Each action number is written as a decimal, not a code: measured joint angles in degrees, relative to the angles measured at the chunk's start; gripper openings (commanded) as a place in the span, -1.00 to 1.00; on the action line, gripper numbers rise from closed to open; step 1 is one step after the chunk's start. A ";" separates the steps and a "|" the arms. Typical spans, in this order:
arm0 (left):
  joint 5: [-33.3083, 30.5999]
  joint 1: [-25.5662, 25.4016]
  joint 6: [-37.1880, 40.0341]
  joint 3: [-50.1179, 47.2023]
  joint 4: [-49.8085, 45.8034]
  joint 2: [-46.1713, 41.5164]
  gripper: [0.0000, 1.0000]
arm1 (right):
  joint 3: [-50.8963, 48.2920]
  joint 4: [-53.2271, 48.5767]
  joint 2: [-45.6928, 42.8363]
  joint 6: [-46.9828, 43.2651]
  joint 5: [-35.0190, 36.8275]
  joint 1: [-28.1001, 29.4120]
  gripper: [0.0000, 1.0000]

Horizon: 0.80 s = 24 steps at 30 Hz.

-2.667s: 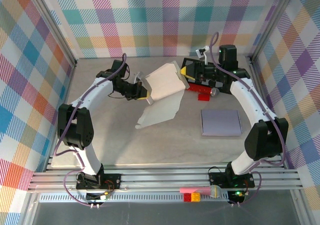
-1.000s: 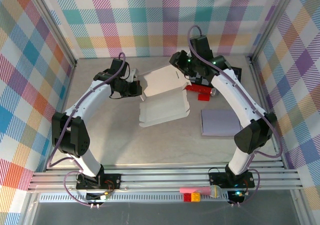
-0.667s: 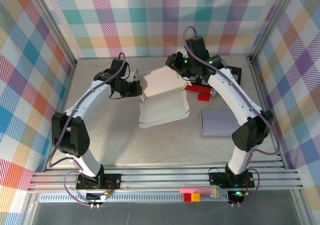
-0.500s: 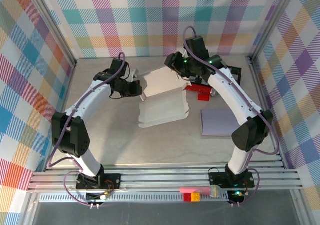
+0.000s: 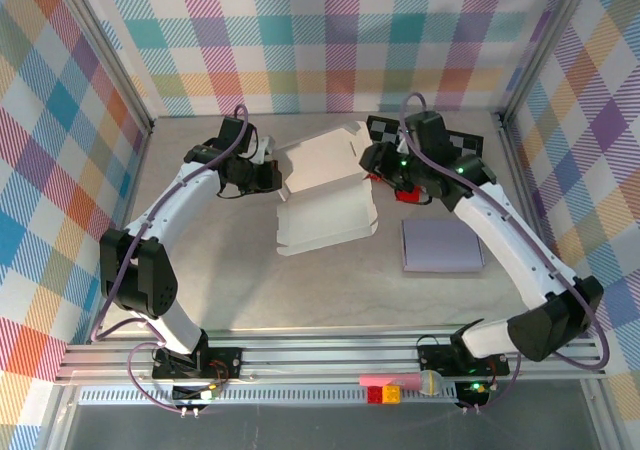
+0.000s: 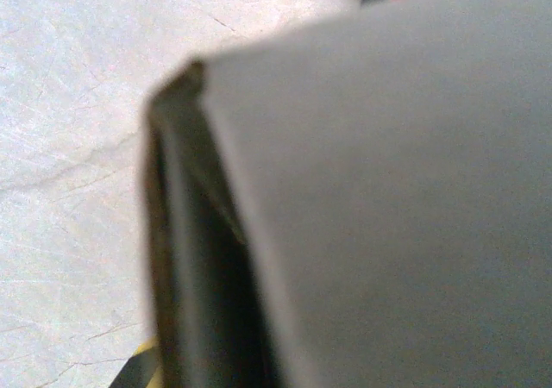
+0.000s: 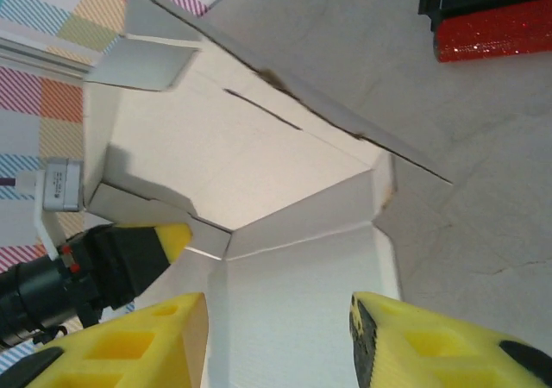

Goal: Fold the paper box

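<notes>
Mid-fold, the left gripper (image 5: 274, 175) is clamping its jaws on the left edge of the paper box (image 5: 325, 222) at the far middle of the desk (image 5: 330, 295), while the right gripper (image 7: 276, 310), jaws released, is likely needing to push the raised flap (image 5: 322, 160) over next.

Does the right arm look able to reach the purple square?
Probably yes. The purple square lies bare on the table beside that arm, and the right gripper is open and empty next to the paper box.
</notes>
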 measured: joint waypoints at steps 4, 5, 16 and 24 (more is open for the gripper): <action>5.44 1.05 -1.18 -0.22 0.28 0.02 -1.00 | -2.82 7.32 -0.81 -3.28 -9.33 -10.34 0.03; 7.58 1.40 -1.53 -0.22 0.28 0.20 -1.00 | -2.80 9.64 -0.20 -3.58 -13.29 -13.38 0.01; 21.92 3.23 -1.53 0.79 -0.02 6.16 -1.00 | 4.85 22.25 18.12 -7.50 -49.68 -20.37 -0.16; 24.13 3.87 -1.53 1.62 0.00 6.16 -1.00 | 5.31 22.08 18.67 -11.56 -57.33 -19.45 -0.18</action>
